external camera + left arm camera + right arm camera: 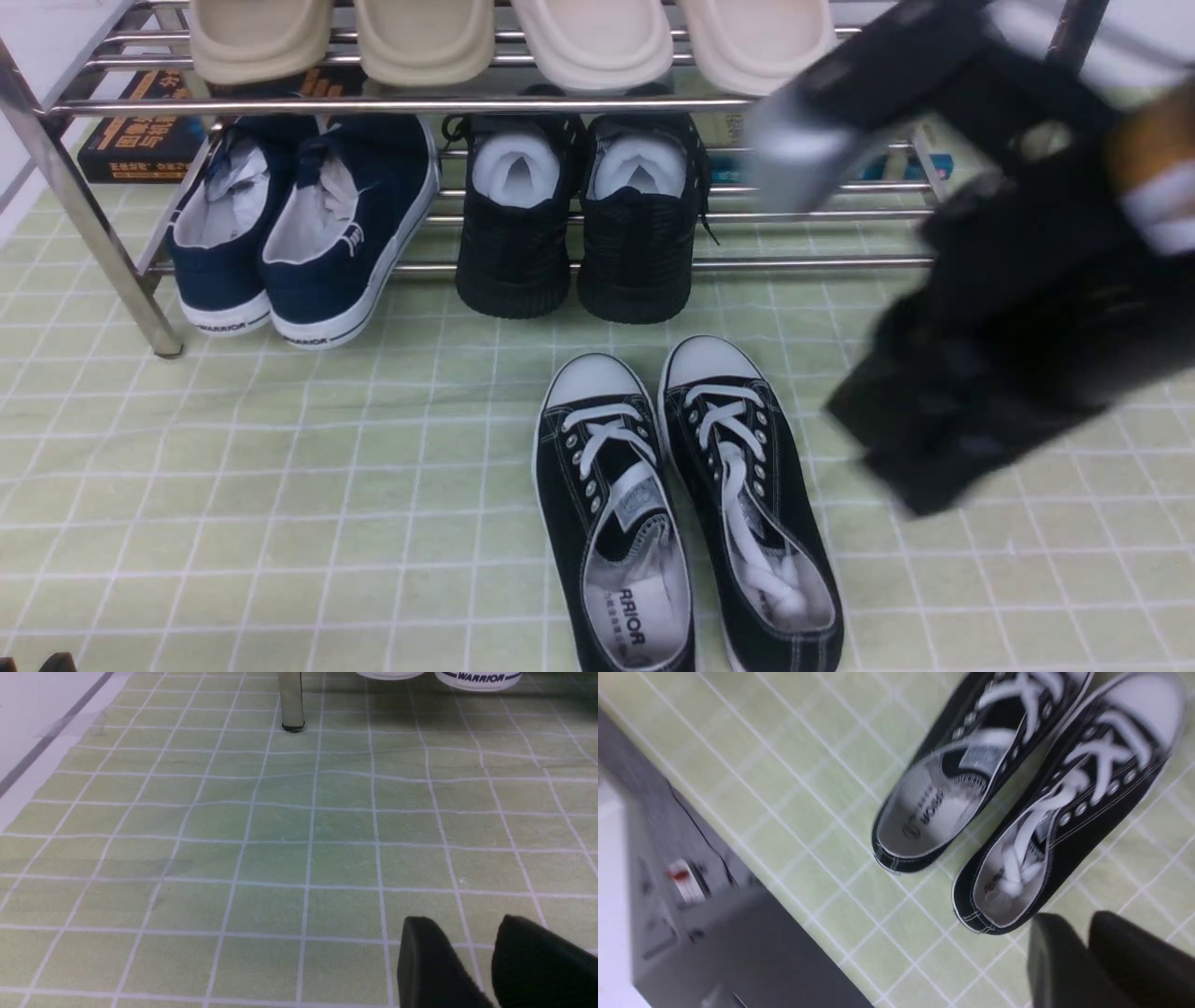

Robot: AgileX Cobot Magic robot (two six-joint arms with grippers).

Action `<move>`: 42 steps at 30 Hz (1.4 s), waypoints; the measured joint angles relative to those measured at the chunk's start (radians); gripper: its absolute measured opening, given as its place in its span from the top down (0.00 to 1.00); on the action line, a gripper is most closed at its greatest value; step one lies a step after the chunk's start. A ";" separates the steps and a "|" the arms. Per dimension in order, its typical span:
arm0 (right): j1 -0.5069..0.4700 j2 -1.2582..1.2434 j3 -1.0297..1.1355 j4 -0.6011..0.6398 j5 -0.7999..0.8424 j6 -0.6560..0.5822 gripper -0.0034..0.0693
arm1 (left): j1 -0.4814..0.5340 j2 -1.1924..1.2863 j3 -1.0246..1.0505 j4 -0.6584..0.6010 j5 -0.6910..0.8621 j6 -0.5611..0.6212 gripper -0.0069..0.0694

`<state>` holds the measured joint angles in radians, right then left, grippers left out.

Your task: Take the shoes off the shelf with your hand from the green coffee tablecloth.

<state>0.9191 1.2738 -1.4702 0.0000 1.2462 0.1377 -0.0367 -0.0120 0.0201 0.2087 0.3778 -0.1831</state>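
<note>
A pale green coffee tablecloth with a white grid of checks covers the whole surface, lightly creased. At the far side stands the chrome shelf, two tiers of shiny tubes on slanted legs. Its upper tier carries beige slippers and paler slippers. On the lower tier a navy white-soled pair sits to the left and an all-black mesh pair to its right, heels pointing near. Behind the rack a dark book lies on the cloth.

The shoes, black canvas with white toe caps and laces, lie off the shelf on the cloth, side by side and touching, toes toward the rack, just near of the mesh pair.

The right hand, large, black and blurred, hangs in the air to the right of the shoes, clear of them and holding nothing. In its wrist view the two dark fingertips stand close together with only a narrow gap, just beside one heel; whether they are fully pressed together I cannot tell.

The left gripper hovers over bare cloth near the rack's left leg, its pads a little apart and empty.
</note>
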 joint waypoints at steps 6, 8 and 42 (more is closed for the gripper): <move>0.000 -0.343 0.123 0.022 0.004 0.000 0.97 | 0.000 0.000 0.000 0.000 0.000 0.000 0.60; 0.000 -0.470 0.217 0.022 -0.003 0.001 0.97 | 0.000 0.000 0.000 0.000 0.000 0.000 0.60; 0.000 -1.123 1.274 -0.012 -1.055 0.001 0.95 | 0.000 0.000 0.000 0.000 0.000 0.000 0.60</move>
<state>0.9191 0.1507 -0.1964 -0.0119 0.1910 0.1386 -0.0367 -0.0120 0.0201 0.2087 0.3778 -0.1831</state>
